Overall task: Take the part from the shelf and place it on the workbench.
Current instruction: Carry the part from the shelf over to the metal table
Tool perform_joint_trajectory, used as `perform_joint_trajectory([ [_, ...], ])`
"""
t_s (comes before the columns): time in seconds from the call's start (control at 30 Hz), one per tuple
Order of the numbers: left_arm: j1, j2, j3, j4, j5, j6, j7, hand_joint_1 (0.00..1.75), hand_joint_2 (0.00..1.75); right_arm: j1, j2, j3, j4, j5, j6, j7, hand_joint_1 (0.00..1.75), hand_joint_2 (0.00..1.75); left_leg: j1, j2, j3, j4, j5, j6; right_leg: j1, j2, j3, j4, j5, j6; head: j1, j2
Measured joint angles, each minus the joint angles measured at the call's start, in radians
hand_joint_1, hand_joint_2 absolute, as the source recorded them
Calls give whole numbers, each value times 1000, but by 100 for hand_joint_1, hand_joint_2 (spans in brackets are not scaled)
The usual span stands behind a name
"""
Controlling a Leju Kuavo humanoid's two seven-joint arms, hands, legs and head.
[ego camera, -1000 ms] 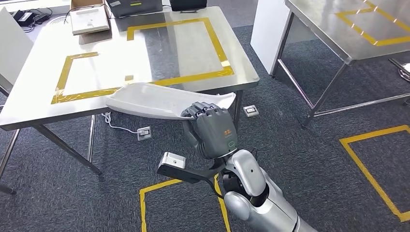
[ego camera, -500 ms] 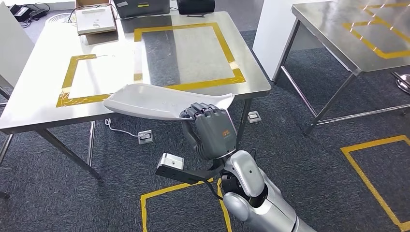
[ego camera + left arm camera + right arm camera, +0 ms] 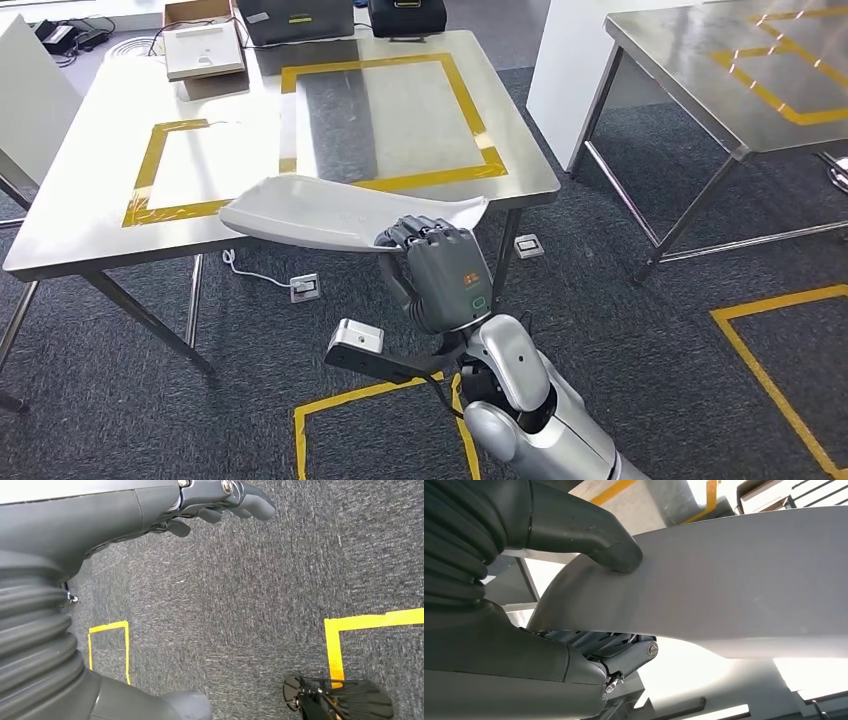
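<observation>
Head view: your right hand [image 3: 440, 275] grips one end of the part [image 3: 330, 212] just short of the workbench [image 3: 90, 215]; the overhang could twist it loose.

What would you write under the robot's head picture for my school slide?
The robot's right hand carries a long white part toward a steel workbench marked with yellow tape rectangles.

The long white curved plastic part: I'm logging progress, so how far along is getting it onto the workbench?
Done: the long white curved plastic part is off the shelf, gripped at one end by the right hand, fingers on top, thumb beneath. In hand: it hangs in front of the steel workbench with yellow tape rectangles, its far end overlapping the near edge. Left: setting it down and letting go. The left hand holds nothing.
</observation>
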Motion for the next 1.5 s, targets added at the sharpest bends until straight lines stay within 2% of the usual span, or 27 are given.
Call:
perform_joint_trajectory([
  [0.07,0,1,0,0,-2,-1,0,0,175,0,0,0,0,0,0,3,175,175,8,-1,-1,18,-12,-18,-9,-1,57,-122,66,10,1,0],
  [0.1,-1,2,0,-1,-3,-1,0,0,175,0,0,0,0,0,0,4,175,175,9,-2,-2,28,-20,-29,-11,0,82,-173,85,9,3,0],
  [0.13,-1,4,0,-1,-4,-1,0,0,175,0,0,0,0,0,0,5,175,175,9,-3,-4,35,-28,-38,-10,2,96,-202,91,2,4,0],
  [0.2,-1,6,0,-2,-4,-1,0,0,175,0,0,-1,-1,0,0,5,175,175,9,-4,-2,34,-38,-54,-6,5,99,-208,83,-21,6,0],
  [0.3,-2,5,0,-2,-4,0,0,0,175,0,0,-2,-2,0,-2,3,175,175,14,-3,-4,59,-58,-69,-6,5,115,-211,78,-50,3,0],
  [0.33,-2,5,0,-2,-4,0,0,0,175,0,0,-2,-2,0,-3,2,175,175,14,-2,-25,104,-79,-71,-6,5,123,-213,76,-58,1,0],
  [0.4,-1,5,0,-2,-5,0,0,0,175,2,0,-2,-2,0,-4,1,175,175,12,-2,-102,240,-129,-70,-1,3,134,-213,65,-68,-1,0],
  [0.43,1,5,0,-2,-5,0,0,0,175,4,0,-2,-2,0,-4,1,175,175,10,-2,-141,298,-141,-69,2,3,141,-213,59,-70,-1,0],
  [0.47,2,5,0,-2,-5,0,0,0,175,5,0,-2,-1,0,-4,0,175,175,8,-2,-168,326,-134,-66,5,4,149,-213,51,-72,-1,0],
  [0.5,4,6,0,-2,-5,0,0,0,175,6,0,-2,-1,0,-4,0,175,175,6,-2,-175,315,-105,-61,7,5,160,-213,42,-71,-1,0],
  [0.57,6,6,0,-2,-5,0,-1,0,175,7,0,-2,-1,0,-4,-4,175,175,-2,-2,-138,192,-13,-46,8,6,185,-214,21,-67,-1,0],
  [0.63,7,6,0,-1,-7,0,-5,0,175,7,0,-2,-1,-1,-6,-7,175,175,-11,-2,-93,83,32,-32,11,7,201,-217,1,-58,-3,0],
  [0.77,9,6,0,-1,-14,1,-12,0,175,12,-2,-2,-2,-2,-17,-5,175,175,-14,-4,-60,41,13,-10,14,7,219,-217,6,-34,-4,0],
  [0.83,9,6,0,-1,-18,1,-12,0,175,18,-5,-4,-4,-1,-26,1,175,175,-10,-6,-34,30,2,2,13,5,182,-142,5,-26,-1,0],
  [0.93,7,4,0,-1,-20,2,-10,0,175,41,-13,-4,-5,4,-37,8,175,175,-11,-8,-1,23,-22,9,14,4,48,31,-58,-19,3,0],
  [0.97,8,3,0,-1,-20,2,-8,0,175,50,-15,-4,-5,6,-37,9,175,175,-12,-9,11,22,-33,9,14,4,13,55,-74,-18,4,0],
  [1.0,8,3,0,-1,-20,3,-7,0,175,58,-17,-4,-5,9,-38,8,175,175,-13,-9,24,22,-43,9,15,4,-6,47,-69,-20,4,0],
  [1.03,9,2,0,0,-20,3,-6,0,175,62,-17,-4,-5,11,-37,8,175,175,-14,-9,39,22,-54,8,16,4,-9,7,-36,-25,5,0],
  [1.1,8,-1,0,0,-20,4,-6,0,175,65,-19,-4,-6,15,-35,8,175,175,-17,-9,65,24,-76,4,24,3,13,-121,71,-41,5,0],
  [1.13,7,-3,0,0,-20,4,-6,0,175,65,-19,-4,-6,16,-33,9,175,175,-18,-9,73,24,-87,1,29,4,25,-170,103,-49,5,0],
  [1.17,5,-4,0,0,-20,4,-6,0,175,65,-20,-4,-7,17,-30,10,175,175,-18,-10,80,24,-96,-4,33,4,34,-198,117,-54,5,0],
  [1.2,4,-5,0,0,-20,4,-6,0,175,64,-21,-5,-8,18,-27,11,175,175,-19,-11,89,27,-99,-11,35,6,40,-208,114,-59,5,0],
  [1.3,-1,-6,0,0,-20,3,-6,0,175,53,-21,-6,-11,11,-16,12,175,175,-18,-10,103,59,-106,-28,29,6,79,-223,123,-77,2,0],
  [1.37,-5,-7,0,0,-18,2,-7,0,175,43,-21,-6,-10,-1,-4,8,175,175,-15,-8,56,146,-129,-35,25,3,99,-226,120,-85,-3,0],
  [1.43,-8,-8,0,0,-14,1,-8,0,175,31,-20,-6,-2,-14,9,3,175,175,-10,-7,-29,257,-175,-45,24,3,109,-226,107,-88,-7,0],
  [1.47,-7,-8,0,0,-11,1,-8,0,175,23,-20,-6,7,-21,18,-1,175,175,-7,-7,-65,287,-195,-51,22,5,115,-226,99,-86,-7,0],
  [1.5,-6,-8,0,0,-10,1,-9,0,175,13,-18,-6,18,-29,27,-5,175,175,-5,-7,-86,288,-199,-56,20,7,123,-226,91,-84,-6,0],
])
